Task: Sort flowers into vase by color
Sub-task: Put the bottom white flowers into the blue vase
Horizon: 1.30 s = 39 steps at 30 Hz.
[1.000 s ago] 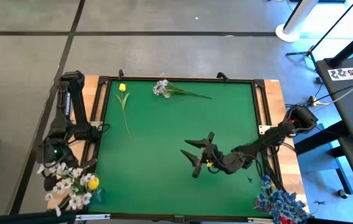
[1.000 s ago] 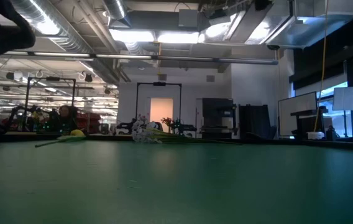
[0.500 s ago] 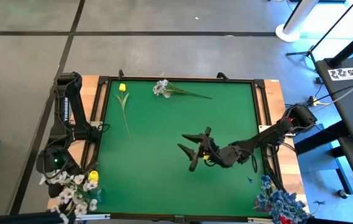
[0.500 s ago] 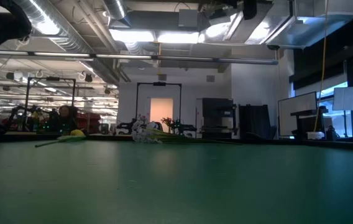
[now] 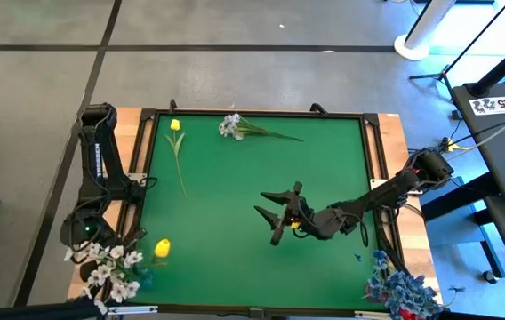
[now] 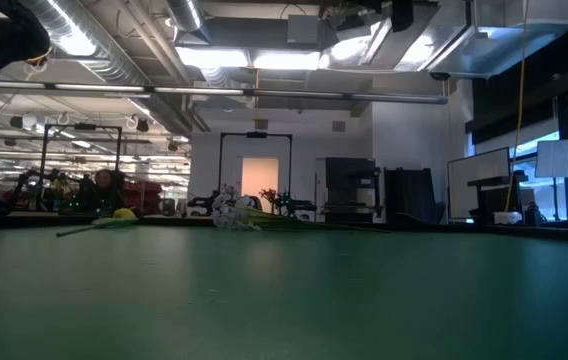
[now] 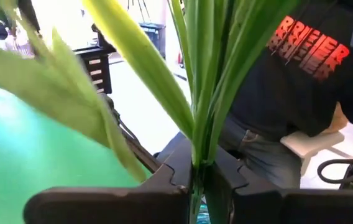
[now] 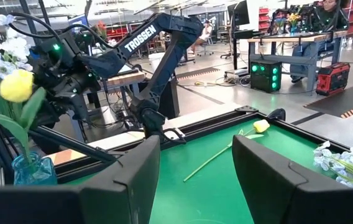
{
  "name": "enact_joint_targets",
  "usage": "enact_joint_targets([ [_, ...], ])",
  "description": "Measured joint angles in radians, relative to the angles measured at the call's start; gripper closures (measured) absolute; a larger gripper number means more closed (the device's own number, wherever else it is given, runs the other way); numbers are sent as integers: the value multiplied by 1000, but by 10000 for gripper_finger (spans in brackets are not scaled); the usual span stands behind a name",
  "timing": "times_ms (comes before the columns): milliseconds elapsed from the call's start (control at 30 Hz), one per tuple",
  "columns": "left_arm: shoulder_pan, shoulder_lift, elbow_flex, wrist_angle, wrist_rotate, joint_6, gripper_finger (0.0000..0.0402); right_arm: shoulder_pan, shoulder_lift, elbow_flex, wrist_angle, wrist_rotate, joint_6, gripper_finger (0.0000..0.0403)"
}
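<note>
The left gripper (image 7: 198,180) is clamped on the thin green stems of a white artificial blossom spray, held at the near left corner of the green table (image 5: 235,204) above a vase holding a yellow tulip (image 5: 110,271). The right gripper (image 5: 275,216) hovers mid-table with fingers apart, holding nothing. A second yellow tulip (image 5: 175,126) and a pale blossom spray (image 5: 231,125) lie along the far edge, and a blue bunch (image 5: 399,289) stands at the near right corner.

The green counter (image 5: 235,222) is mostly free in its middle and near the left. At the far edge lie a yellow tulip (image 5: 176,142) and a white spray (image 5: 235,126) (well apart). The right arm (image 5: 359,209) stretches across the right half, blocking passage there.
</note>
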Motion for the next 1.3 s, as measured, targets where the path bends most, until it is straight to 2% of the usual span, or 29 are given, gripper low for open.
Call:
enact_joint_targets([
  [367,-28,-4,0,-101,27,-246,385,0,0,0,-2,-1,-2,203],
  [767,-27,-3,-62,-109,2,-295,385,0,0,0,-3,-4,17,203],
  [1067,-37,-3,-63,-75,15,-270,385,0,0,0,1,-3,19,203],
  [1300,-102,-3,-63,-75,42,-382,385,-2,0,0,1,1,21,203],
])
